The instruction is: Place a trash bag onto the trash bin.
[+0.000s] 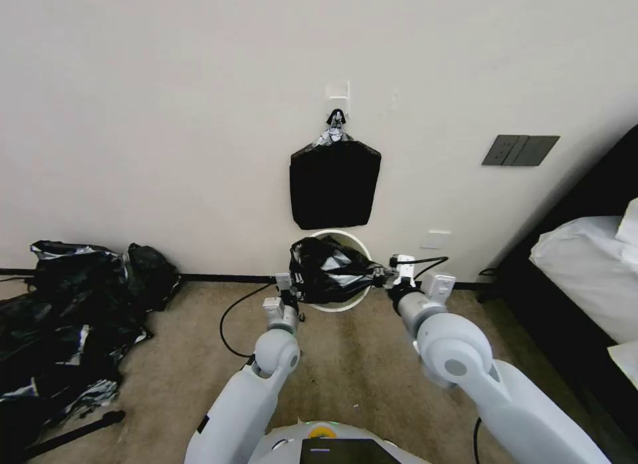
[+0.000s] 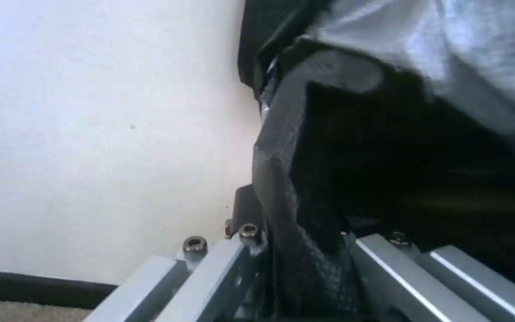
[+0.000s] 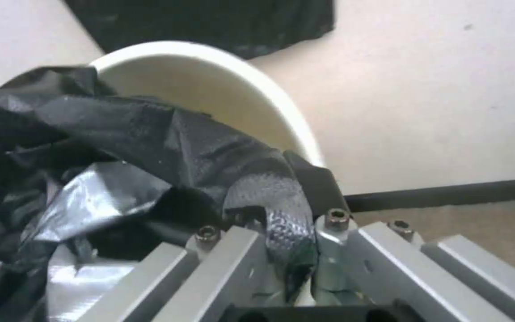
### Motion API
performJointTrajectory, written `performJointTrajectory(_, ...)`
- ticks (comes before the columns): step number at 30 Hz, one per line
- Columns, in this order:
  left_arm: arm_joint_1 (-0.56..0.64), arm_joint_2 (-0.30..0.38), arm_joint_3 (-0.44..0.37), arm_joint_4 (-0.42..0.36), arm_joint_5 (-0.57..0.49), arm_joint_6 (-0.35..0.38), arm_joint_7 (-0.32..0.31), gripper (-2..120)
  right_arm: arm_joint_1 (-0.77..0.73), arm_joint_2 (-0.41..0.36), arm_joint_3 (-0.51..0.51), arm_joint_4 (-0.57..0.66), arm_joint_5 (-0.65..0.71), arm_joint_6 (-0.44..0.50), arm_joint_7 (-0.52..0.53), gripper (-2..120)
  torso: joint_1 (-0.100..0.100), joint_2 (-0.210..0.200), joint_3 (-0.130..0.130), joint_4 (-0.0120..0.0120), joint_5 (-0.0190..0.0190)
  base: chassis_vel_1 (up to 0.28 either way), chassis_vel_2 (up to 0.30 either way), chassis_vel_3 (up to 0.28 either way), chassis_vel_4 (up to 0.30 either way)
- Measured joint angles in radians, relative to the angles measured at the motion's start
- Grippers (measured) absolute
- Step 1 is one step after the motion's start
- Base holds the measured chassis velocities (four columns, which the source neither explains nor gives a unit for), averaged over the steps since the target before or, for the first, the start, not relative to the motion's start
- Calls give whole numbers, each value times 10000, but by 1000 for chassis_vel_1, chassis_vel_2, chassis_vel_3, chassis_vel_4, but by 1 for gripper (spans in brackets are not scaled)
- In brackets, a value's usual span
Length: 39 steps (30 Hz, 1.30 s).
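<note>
The trash bag [image 1: 330,270], glossy and wrinkled black, hangs stretched between my two grippers over the mouth of the trash bin [image 1: 347,236], a round cream-white bucket against the wall. My left gripper [image 1: 295,282] is shut on the bag's left edge. The right gripper [image 1: 384,276] is shut on its right edge. In the right wrist view the bag [image 3: 120,147] lies across the bin's rim [image 3: 269,94], pinched in the right gripper [image 3: 284,201]. The left wrist view has the bag [image 2: 400,147] clamped in the left gripper [image 2: 287,170], with the bin hidden.
A flat black bundle [image 1: 334,183] hangs from a wall hook just above the bin. A heap of black plastic sheeting [image 1: 66,318] covers the floor at the left. A bed [image 1: 585,271] stands at the right. A cable [image 1: 232,318] loops from my left gripper to its arm.
</note>
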Motion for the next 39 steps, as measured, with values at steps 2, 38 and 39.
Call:
performJointTrajectory(2, 23, 31, -84, -33, -85, -4, 3, 1, -215, -18, 362, 27, -1, -68, -16, 0, 0, 0, 0, 0, 1, 0, 0, 0, 0)
performJointTrajectory(38, -434, 337, -55, -373, -406, 777, -441, 1, -1088, -722, 335, 1059, -3981, 229, -2644, 92, 0, 0, 0, -1, 0, 0, 0, 0, 0)
performJointTrajectory(39, -440, 380, -47, -372, -377, 797, -444, 1, -808, -807, 143, 1058, -3998, 240, -2893, 95, 0, 0, 0, 1, 0, 0, 0, 0, 0)
